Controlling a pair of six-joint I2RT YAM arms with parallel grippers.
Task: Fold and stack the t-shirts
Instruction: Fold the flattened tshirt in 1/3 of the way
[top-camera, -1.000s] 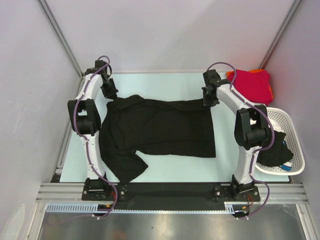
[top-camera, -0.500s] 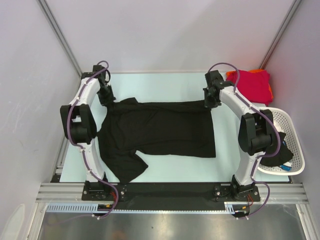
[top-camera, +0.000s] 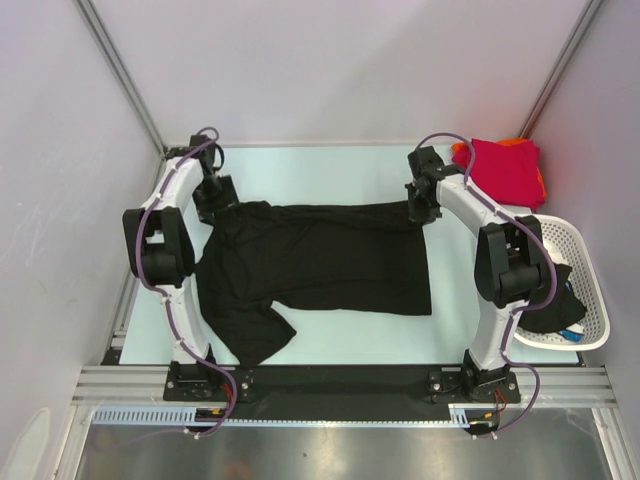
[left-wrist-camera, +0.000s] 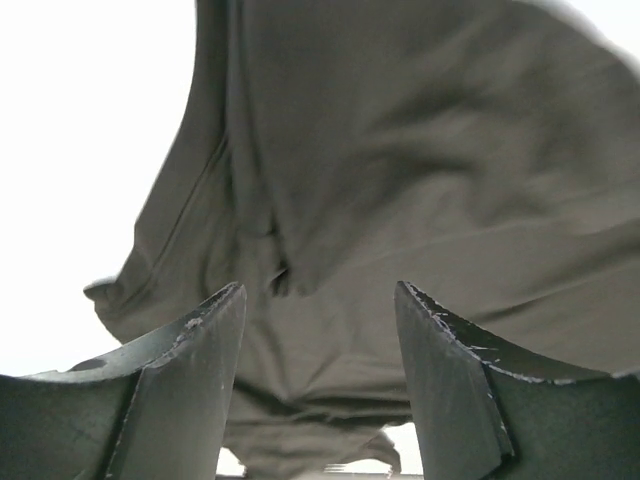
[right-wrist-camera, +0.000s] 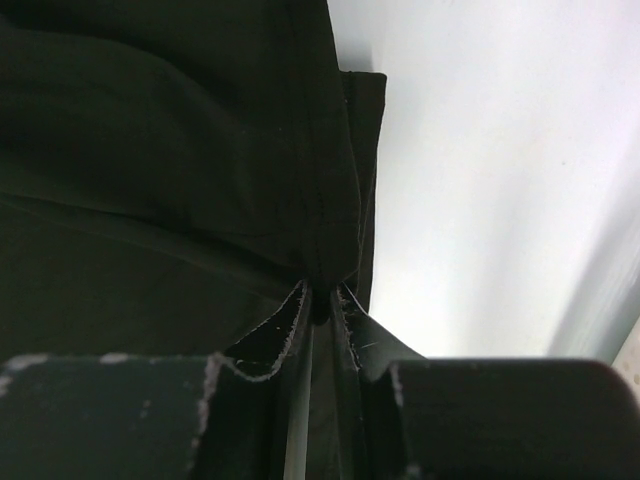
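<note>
Left gripper (left-wrist-camera: 320, 300) stands apart over the black t-shirt (top-camera: 320, 255) near the table's (top-camera: 330, 165) far edge; right gripper (right-wrist-camera: 322, 295) pinches its hem.

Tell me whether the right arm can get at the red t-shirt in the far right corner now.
Probably yes: the red t-shirt lies just beside the right claw, with nothing between them, though that claw seems to pinch the black t-shirt and must release first.
</note>
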